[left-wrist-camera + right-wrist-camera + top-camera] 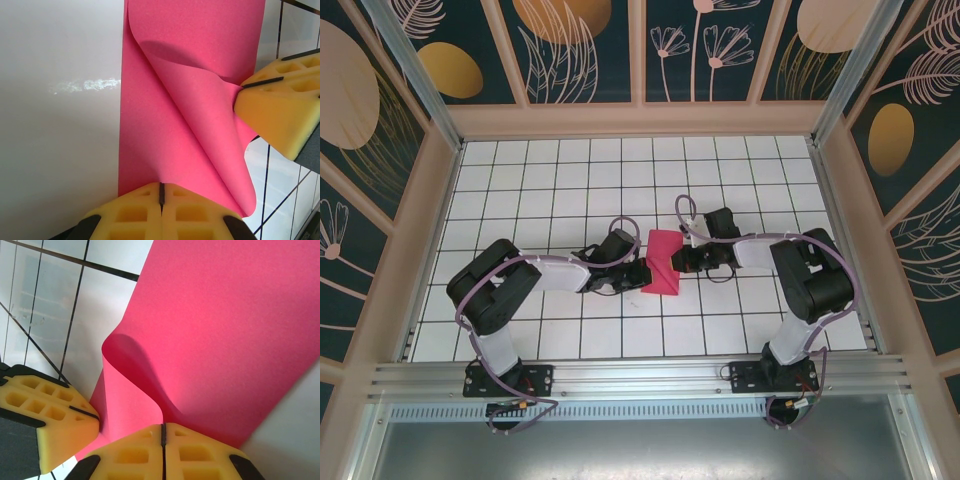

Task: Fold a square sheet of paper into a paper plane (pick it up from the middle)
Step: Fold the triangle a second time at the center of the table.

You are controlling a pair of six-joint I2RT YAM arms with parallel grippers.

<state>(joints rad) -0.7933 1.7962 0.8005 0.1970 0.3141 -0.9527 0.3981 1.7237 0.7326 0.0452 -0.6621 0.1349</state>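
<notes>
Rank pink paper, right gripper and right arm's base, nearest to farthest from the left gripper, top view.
1. The pink paper, pinched by the left gripper.
2. The right gripper, just across the paper.
3. The right arm's base, near edge, right side.

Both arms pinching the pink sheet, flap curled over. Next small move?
Likely ease the right gripper down to lay the curled flap flat while the left gripper holds: both are shut on the square sheet of paper, and its bend is rounded, not creased.

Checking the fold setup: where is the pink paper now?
In the top view, the paper sits mid-table, pinched between the left gripper and right gripper.
</notes>
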